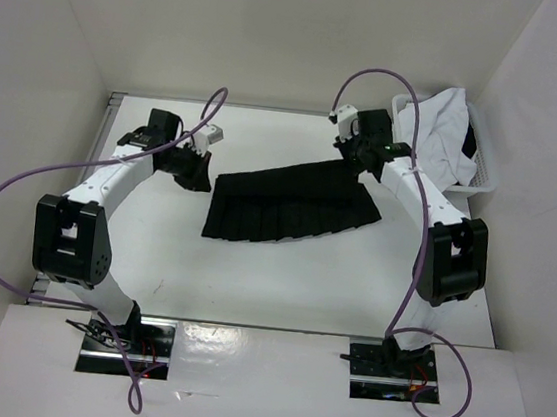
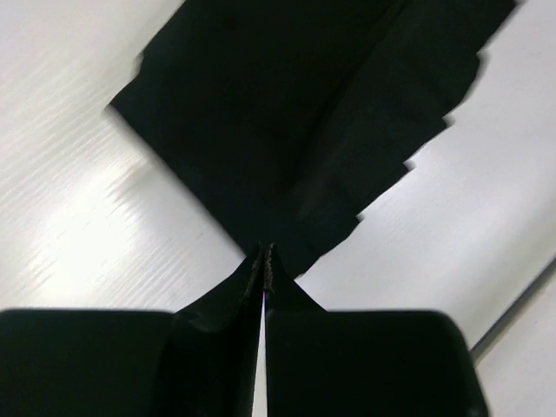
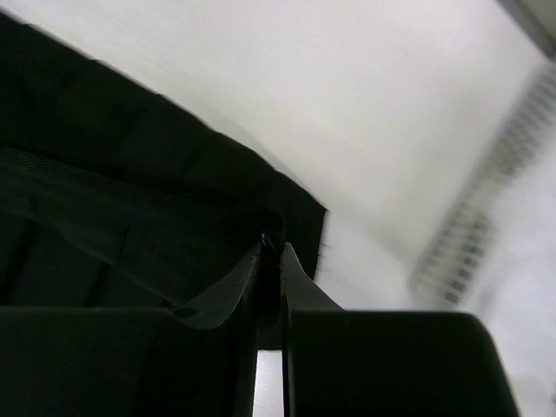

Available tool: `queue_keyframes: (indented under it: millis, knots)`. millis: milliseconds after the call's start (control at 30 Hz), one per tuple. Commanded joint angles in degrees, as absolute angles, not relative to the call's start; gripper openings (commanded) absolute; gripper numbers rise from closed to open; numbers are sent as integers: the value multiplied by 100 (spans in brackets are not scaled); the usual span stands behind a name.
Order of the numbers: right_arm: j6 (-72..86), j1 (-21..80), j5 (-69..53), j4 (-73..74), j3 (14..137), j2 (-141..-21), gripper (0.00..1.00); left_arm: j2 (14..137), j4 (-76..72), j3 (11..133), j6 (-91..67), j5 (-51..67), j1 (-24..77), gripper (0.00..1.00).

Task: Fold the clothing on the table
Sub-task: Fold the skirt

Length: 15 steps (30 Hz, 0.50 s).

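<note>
Black skirt [image 1: 289,205] lies flat mid bench [image 1: 250,286], nearer the far edge. Looks thin, light and floppy, and the pleats would likely shift; best pinched at corners. Left tool [image 1: 198,174] is closed beside the skirt's left corner, no grip evident. Right tool [image 1: 355,155] is nearly closed, seemingly pinching the far right corner.

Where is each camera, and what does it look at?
Top camera: high behind the arms, looking down at the table, black skirt and both arms.
Left wrist camera: on the left arm, looking past its closed left gripper at a skirt corner.
Right wrist camera: on the right arm, looking past its closed right gripper at the skirt's edge.
Shared: all three see the skirt.
</note>
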State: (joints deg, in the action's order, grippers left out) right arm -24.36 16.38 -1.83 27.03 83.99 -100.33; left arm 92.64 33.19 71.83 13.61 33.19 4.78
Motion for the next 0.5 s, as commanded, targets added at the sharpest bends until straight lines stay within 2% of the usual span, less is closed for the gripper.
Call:
queue_keyframes:
  millis: [0, 333, 467]
  knots:
    - [-2761, 1380, 1318, 2364, 8823, -9826, 0, 9114, 3744, 7381, 1670, 2514, 290, 6]
    - [-2417, 1740, 1872, 2145, 10141, -10283, 0, 9176, 3691, 7611, 1486, 2566, 290, 5]
    - [-2416, 1977, 1863, 2215, 10204, -10493, 0, 9176, 3586, 7559, 1415, 2619, 343, 5]
